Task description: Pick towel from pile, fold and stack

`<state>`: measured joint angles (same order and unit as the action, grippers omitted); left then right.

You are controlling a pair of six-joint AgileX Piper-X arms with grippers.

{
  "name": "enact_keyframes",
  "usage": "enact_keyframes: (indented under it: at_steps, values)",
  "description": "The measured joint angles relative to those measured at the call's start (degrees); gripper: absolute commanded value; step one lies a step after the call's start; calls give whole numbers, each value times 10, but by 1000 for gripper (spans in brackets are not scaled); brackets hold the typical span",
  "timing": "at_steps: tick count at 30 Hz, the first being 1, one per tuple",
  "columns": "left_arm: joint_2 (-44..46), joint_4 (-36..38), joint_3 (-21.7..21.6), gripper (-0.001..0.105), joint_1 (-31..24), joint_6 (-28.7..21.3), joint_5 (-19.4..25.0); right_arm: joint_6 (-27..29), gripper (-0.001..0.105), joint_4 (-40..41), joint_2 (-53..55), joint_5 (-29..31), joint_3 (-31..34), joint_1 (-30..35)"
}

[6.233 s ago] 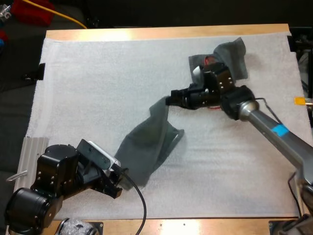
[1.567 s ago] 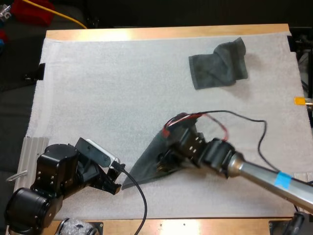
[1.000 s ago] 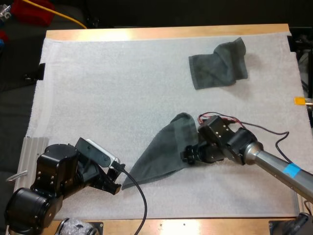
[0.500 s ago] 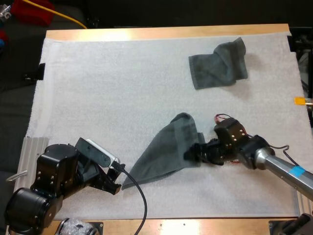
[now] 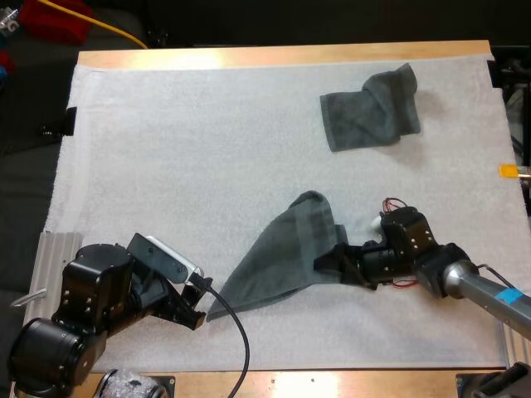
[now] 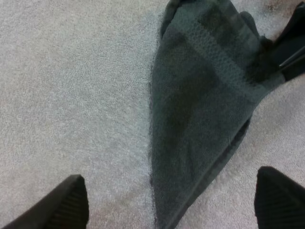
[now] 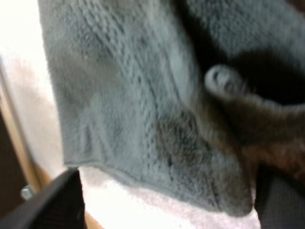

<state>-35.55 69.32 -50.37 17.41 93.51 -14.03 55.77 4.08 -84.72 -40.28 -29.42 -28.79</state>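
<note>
1. Towels: I count two on the white mat [image 5: 166, 166], the near towel [image 5: 278, 265] between my grippers and the crumpled towel [image 5: 369, 109] far right.
2. Left gripper [image 5: 199, 305]: jaws spread, clear of the near towel's corner.
3. Right gripper [image 5: 336, 264]: jaws spread at its right edge.

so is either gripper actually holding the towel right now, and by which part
Nothing is held. The left gripper is open at the near corner of the towel; the right gripper is open at its other end.
</note>
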Motion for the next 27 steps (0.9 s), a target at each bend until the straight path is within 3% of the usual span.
enact_keyframes:
  at_steps: [4, 8, 11, 16, 21, 27]
  values:
    - [0, 0, 0, 69, 0, 0, 0, -22, 69, -31, -12, -14, 0, 0]
    - [0, 0, 0, 69, 0, 0, 0, -44, 50, -53, -12, -15, 0, 0]
    - [0, 0, 0, 69, 0, 0, 0, -47, 42, -57, -12, -15, 0, 0]
    - [0, 0, 0, 69, 0, 0, 0, -48, 40, -58, -12, -9, 0, 0]
    - [0, 0, 0, 69, 0, 0, 0, -57, 27, -60, -12, -13, 0, 0]
    - [0, 0, 0, 69, 0, 0, 0, -71, 30, -58, -8, -42, 0, 0]
